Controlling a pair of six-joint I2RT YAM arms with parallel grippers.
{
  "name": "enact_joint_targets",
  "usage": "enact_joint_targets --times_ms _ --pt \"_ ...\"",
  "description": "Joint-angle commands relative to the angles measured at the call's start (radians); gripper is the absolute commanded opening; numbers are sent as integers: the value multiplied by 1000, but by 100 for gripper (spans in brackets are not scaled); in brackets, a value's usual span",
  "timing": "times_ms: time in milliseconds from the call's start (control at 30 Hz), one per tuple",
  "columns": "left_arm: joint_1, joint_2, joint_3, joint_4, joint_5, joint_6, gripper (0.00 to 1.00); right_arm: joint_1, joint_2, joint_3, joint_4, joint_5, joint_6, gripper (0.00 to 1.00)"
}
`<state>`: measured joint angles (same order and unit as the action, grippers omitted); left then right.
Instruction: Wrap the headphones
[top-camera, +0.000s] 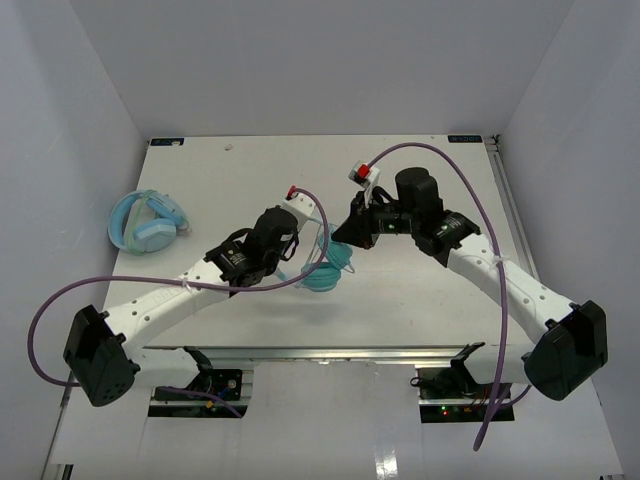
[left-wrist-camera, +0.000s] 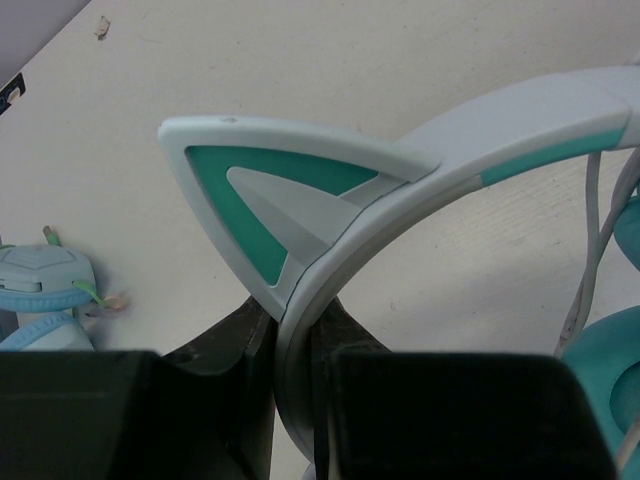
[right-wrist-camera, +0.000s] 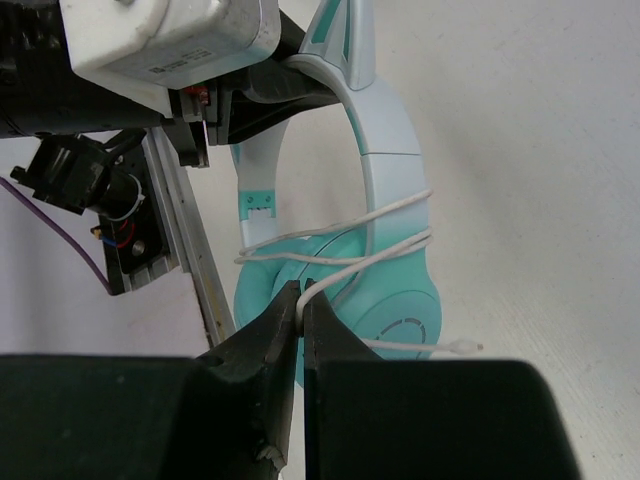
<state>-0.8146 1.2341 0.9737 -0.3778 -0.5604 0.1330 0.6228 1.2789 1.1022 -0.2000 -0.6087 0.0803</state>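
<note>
The teal headphones (top-camera: 328, 270) hang between my two grippers just above the table, near its front middle. My left gripper (left-wrist-camera: 296, 310) is shut on the pale headband (left-wrist-camera: 450, 150), right below a pointed cat ear (left-wrist-camera: 250, 190). My right gripper (right-wrist-camera: 302, 297) is shut on the thin white cable (right-wrist-camera: 345, 268), close against a teal ear cup (right-wrist-camera: 395, 290). The cable runs in a few loops round the headband arms above the cups, and its plug end (right-wrist-camera: 465, 347) hangs free. In the top view the left gripper (top-camera: 308, 242) and the right gripper (top-camera: 345, 245) stand close together.
Bulkier light-blue headphones (top-camera: 148, 222) lie at the table's left side and also show in the left wrist view (left-wrist-camera: 40, 290). A metal rail (top-camera: 300, 352) runs along the front edge of the white table (top-camera: 250, 170). White walls stand on three sides.
</note>
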Motion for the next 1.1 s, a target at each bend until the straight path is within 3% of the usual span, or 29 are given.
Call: enact_joint_targets --times_ms 0,633,1067 --pt "8 16 42 -14 -71 -95 0 9 5 -1 113 -100 60 8" --pt "8 120 129 -165 -196 -427 0 75 74 -44 226 -15 158 13" --pt "8 94 153 -233 -246 -622 0 146 69 -84 234 261 224 13"
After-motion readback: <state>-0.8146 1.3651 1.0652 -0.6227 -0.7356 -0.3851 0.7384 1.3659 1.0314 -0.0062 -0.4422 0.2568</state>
